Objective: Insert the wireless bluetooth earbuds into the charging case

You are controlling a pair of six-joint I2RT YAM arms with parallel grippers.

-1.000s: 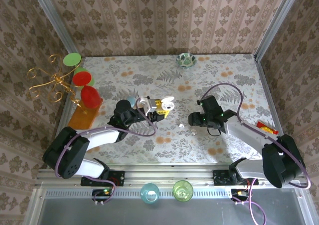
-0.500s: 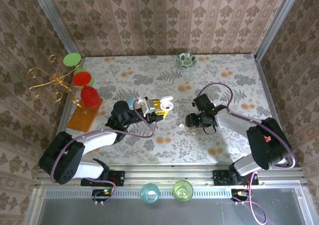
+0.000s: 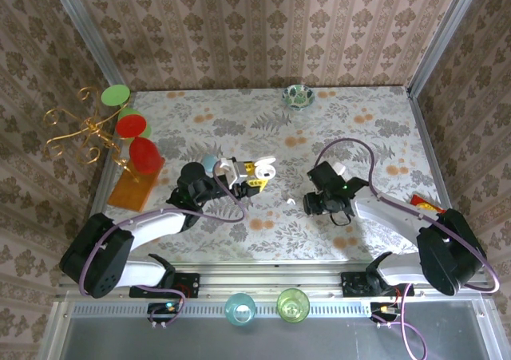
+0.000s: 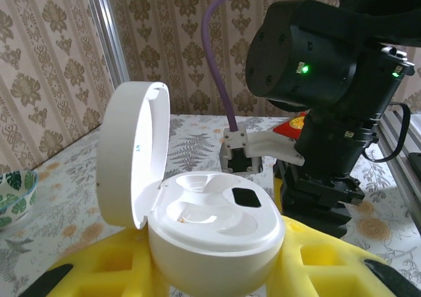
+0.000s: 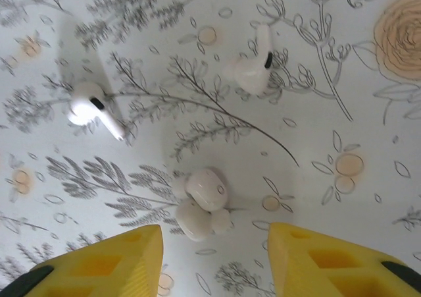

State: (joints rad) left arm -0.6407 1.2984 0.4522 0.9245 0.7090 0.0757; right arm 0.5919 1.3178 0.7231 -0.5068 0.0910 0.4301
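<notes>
From above, the left gripper (image 3: 249,175) sits mid-table, clamped on a white charging case (image 3: 267,167) whose lid is flipped up. The right gripper (image 3: 313,203) hangs low over the flowered table (image 3: 239,120), just beside a few tiny white specks, the earbuds (image 3: 290,203). From this height I cannot tell how wide its jaws stand. A small patterned bowl (image 3: 298,96) sits at the far edge.

The left wrist camera looks straight into the case (image 4: 210,231). Both moulded wells are bare, the lid (image 4: 131,159) stands upright on the left, and the yellow fingers (image 4: 329,261) press in against either side. The black right arm (image 4: 322,66) looms close behind it.

The right wrist camera sorts out the specks. One stemmed earbud (image 5: 95,109) lies to the left and another (image 5: 253,66) further off to the right. Two small white pieces (image 5: 200,208) touch each other just ahead of the gap between the yellow fingertips (image 5: 99,264). Those jaws stand apart and grip nothing.
</notes>
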